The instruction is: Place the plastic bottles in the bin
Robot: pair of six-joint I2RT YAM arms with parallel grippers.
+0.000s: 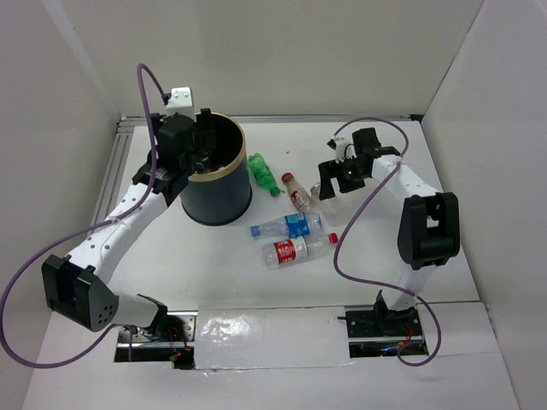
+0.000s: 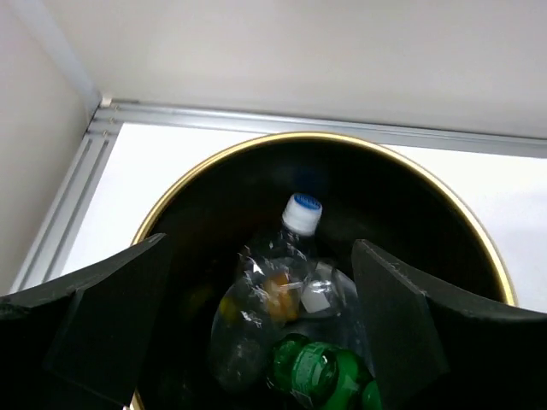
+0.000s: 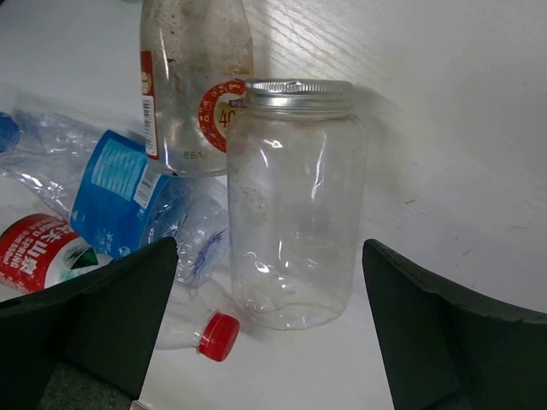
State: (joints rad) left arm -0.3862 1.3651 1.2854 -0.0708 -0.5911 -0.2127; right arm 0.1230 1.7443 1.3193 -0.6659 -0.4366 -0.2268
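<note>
Bottles point(image 1: 289, 226) lie loose on the white table point(image 1: 256, 282) to the right of the bin point(image 1: 218, 205). Among them are a green bottle point(image 1: 263, 173) just beside its wall and a small bottle point(image 3: 195, 85) with a round red label whose print is too small to read. Nearer the arms are a crushed blue-label bottle point(image 3: 120, 184) and a red-label bottle point(image 3: 38, 256) with white characters and a red cap point(image 3: 220, 336). A clear, smooth-walled jar point(image 3: 295, 205) with a ribbed silver lid lies on its side just right of the small bottle. It lies straight ahead of the right gripper point(image 3: 269, 342), whose fingers are spread wide and touch nothing. The bin is a dark cylinder with a gold rim and a black inside. The left gripper point(image 2: 256, 325) hangs over its mouth, fingers wide apart and empty. In the bin, a crumpled clear bottle point(image 2: 256, 299) with a white-and-blue cap leans against the wall, with a second green bottle point(image 2: 320, 371) on the near side.
</note>
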